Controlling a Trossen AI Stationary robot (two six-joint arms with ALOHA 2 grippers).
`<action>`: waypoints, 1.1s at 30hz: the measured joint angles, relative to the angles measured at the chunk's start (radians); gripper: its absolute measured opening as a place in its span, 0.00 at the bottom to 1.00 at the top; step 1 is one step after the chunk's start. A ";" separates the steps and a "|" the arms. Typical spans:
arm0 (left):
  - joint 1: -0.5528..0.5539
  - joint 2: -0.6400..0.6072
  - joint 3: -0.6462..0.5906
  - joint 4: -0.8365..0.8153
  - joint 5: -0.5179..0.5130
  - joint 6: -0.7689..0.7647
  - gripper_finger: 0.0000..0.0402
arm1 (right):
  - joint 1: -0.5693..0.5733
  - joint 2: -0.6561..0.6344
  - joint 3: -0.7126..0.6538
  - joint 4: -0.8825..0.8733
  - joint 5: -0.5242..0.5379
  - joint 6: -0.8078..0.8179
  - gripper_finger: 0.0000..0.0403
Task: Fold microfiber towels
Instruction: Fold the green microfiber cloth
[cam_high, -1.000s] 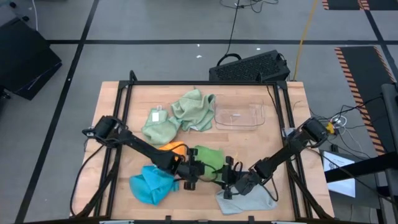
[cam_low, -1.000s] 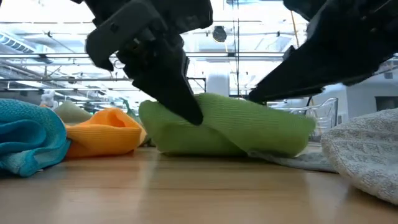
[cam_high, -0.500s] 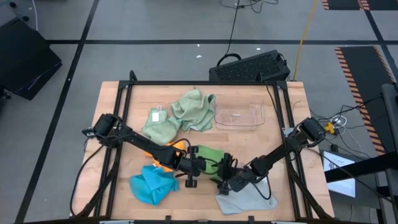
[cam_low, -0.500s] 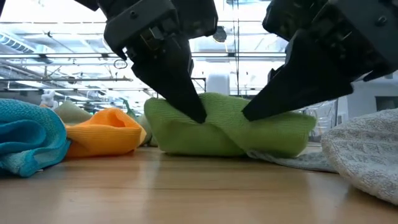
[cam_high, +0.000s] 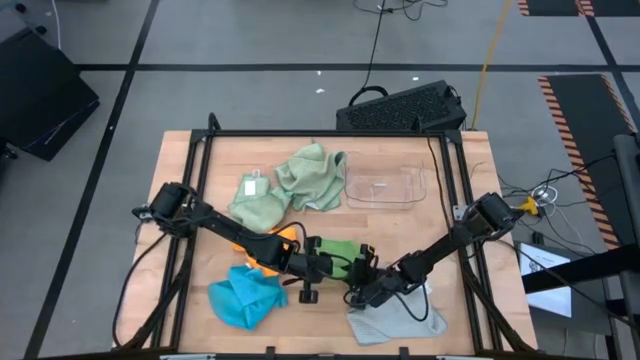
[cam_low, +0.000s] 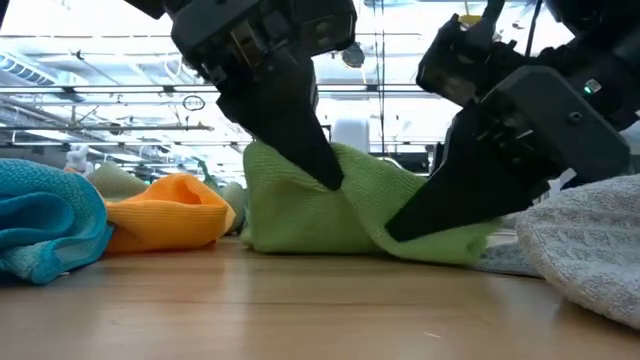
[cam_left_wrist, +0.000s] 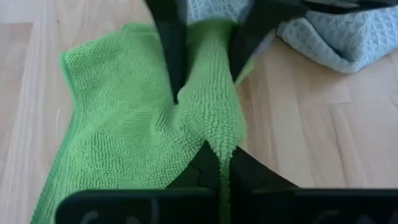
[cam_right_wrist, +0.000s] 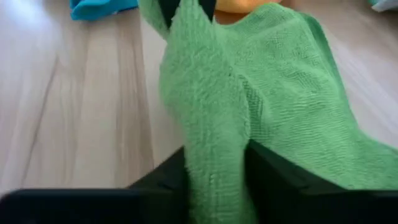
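Note:
The bright green towel (cam_high: 335, 249) lies bunched near the table's front middle, drawn up into a ridge (cam_left_wrist: 211, 93) between my two grippers. My left gripper (cam_high: 318, 268) is shut on the ridge's left end. My right gripper (cam_high: 362, 290) is closing on its right end. Also on the table lie an orange towel (cam_high: 281, 238), a blue towel (cam_high: 243, 296), a grey towel (cam_high: 396, 318) and two pale sage towels (cam_high: 258, 206) (cam_high: 313, 176). My left gripper pinches a raised fold of the green towel (cam_left_wrist: 222, 157) between its two fingers, slanting down from the table's left. The fold stands up in a peak at the fingertips (cam_low: 325, 172); the rest of the towel lies on the table. My right gripper is closing on a thick fold of the same towel (cam_right_wrist: 214, 163) between its two fingers (cam_right_wrist: 277, 171), slanting down from the table's right. In the low view its fingertip (cam_low: 400, 228) sits low on the towel's right end, close to the table. The cloth between the grippers sags a little.
A clear plastic tray (cam_high: 386, 186) stands at the far right of the table, behind the towels. The grey towel lies just under and right of my right gripper. Bare wood (cam_low: 300, 310) runs along the front edge.
My right gripper has moved down and toward the table's left, to the left gripper, and is closing on the green towel's right end. The towel has been bunched narrower, and its top now rises to a peak at the left gripper.

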 joint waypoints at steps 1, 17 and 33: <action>0.000 0.000 0.000 -0.001 0.000 0.000 0.02 | 0.001 -0.007 0.000 -0.005 0.000 -0.017 0.21; -0.035 -0.001 0.001 0.000 -0.051 -0.138 0.32 | -0.038 -0.127 -0.001 -0.073 0.030 -0.151 0.02; -0.089 -0.032 0.001 0.071 -0.104 -0.095 0.48 | -0.041 -0.272 -0.001 -0.087 0.143 -0.380 0.02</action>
